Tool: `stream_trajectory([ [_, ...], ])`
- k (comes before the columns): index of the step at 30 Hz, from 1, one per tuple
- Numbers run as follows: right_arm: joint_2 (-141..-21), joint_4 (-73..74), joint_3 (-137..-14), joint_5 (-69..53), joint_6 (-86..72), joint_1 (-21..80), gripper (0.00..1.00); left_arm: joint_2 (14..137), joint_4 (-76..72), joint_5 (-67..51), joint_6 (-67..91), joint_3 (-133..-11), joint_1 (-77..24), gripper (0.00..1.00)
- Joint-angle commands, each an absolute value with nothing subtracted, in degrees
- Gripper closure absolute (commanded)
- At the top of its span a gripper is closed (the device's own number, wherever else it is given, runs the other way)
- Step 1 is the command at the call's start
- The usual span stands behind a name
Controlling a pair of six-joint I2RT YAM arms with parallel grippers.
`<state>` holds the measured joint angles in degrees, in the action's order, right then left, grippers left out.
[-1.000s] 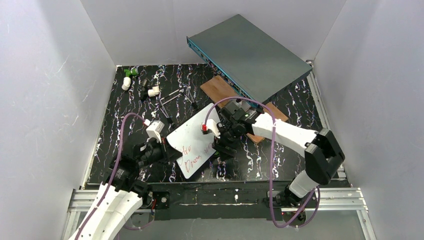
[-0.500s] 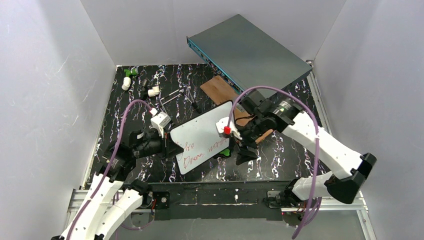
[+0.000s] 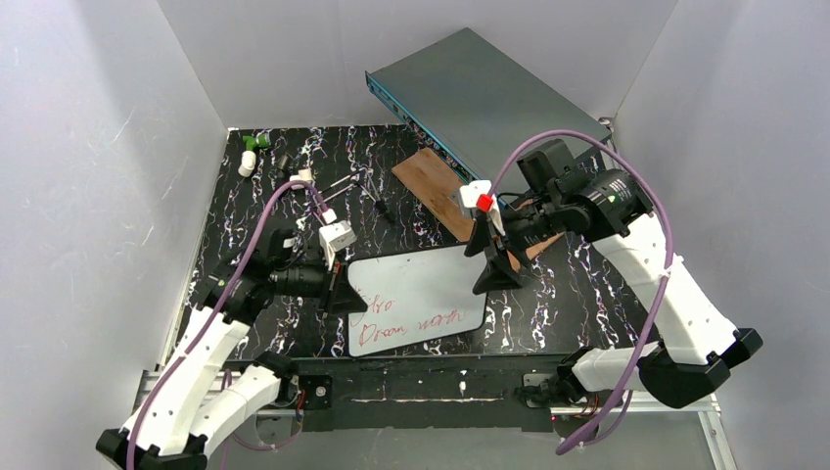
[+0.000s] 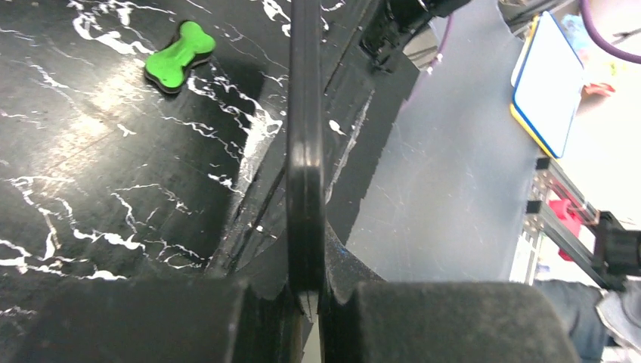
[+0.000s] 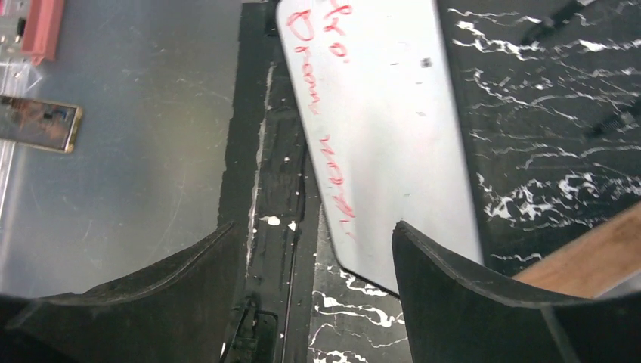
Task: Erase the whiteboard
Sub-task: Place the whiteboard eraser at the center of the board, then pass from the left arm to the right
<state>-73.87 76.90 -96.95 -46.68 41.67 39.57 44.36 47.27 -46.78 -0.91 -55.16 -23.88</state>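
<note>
Nothing is wiped yet: the red writing (image 3: 406, 323) is all there on the whiteboard (image 3: 421, 294), which sits by the middle of the counter's near edge. The left gripper (image 3: 343, 294) pinches the board's left rim. The right gripper (image 3: 489, 262) hangs spread and empty above its far right corner, so the whole erasing is left. Half a second ago the board sat more askew and that claw was low at its right edge.
</note>
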Motion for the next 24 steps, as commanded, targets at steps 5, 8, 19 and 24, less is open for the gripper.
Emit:
stream_trajectory([
  [5,-72.6,66.5,-88.8,-42.0,31.6,36.8,0.21,49.5,43.2,-58.7,-4.1,-59.5,-27.2,1.00],
  [8,-72.5,65.4,-87.8,-40.6,30.9,36.6,0.20,50.8,43.0,-58.5,-5.1,-60.0,-29.0,1.00],
  [19,-71.7,63.2,-82.7,-37.9,30.5,36.1,0.18,51.6,42.6,-58.7,-7.3,-60.9,-30.8,1.00],
  [24,-69.5,65.6,-85.1,-41.5,32.5,33.4,0.18,51.3,42.6,-58.6,-7.5,-59.4,-31.0,1.00],
])
